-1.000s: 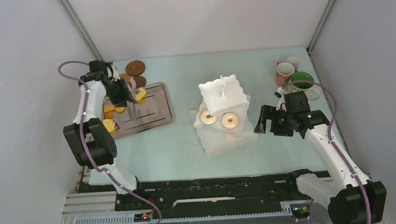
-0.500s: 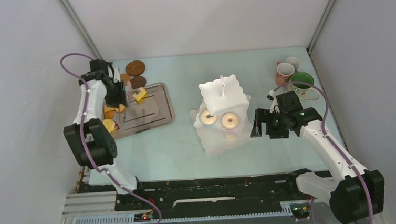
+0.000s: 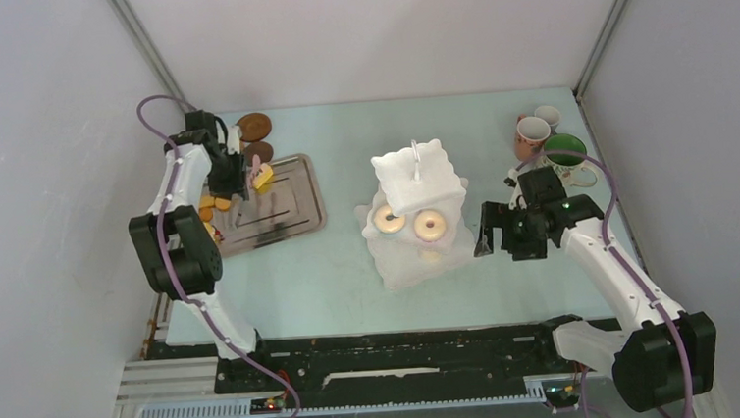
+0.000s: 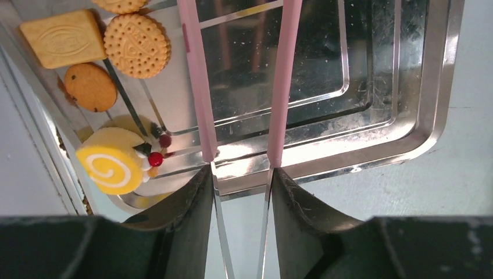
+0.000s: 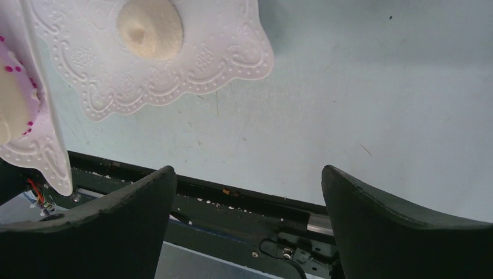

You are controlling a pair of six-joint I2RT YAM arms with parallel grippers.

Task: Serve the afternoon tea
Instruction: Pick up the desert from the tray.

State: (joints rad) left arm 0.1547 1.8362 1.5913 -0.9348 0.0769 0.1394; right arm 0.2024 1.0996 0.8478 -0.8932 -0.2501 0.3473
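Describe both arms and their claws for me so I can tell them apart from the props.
The left arm and right arm both have white link shells, black joint housings and a purple cable looped along them. The left claw and right claw have thick, curved matte-black fingers.

A lab test cell: bare grey panel walls (image 3: 383, 31), aluminium corner posts (image 3: 144, 43), robot arms (image 3: 611, 266) bolted along the tabletop (image 3: 340, 260).

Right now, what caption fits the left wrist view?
Left gripper holds pink tongs above the metal tray of biscuits.
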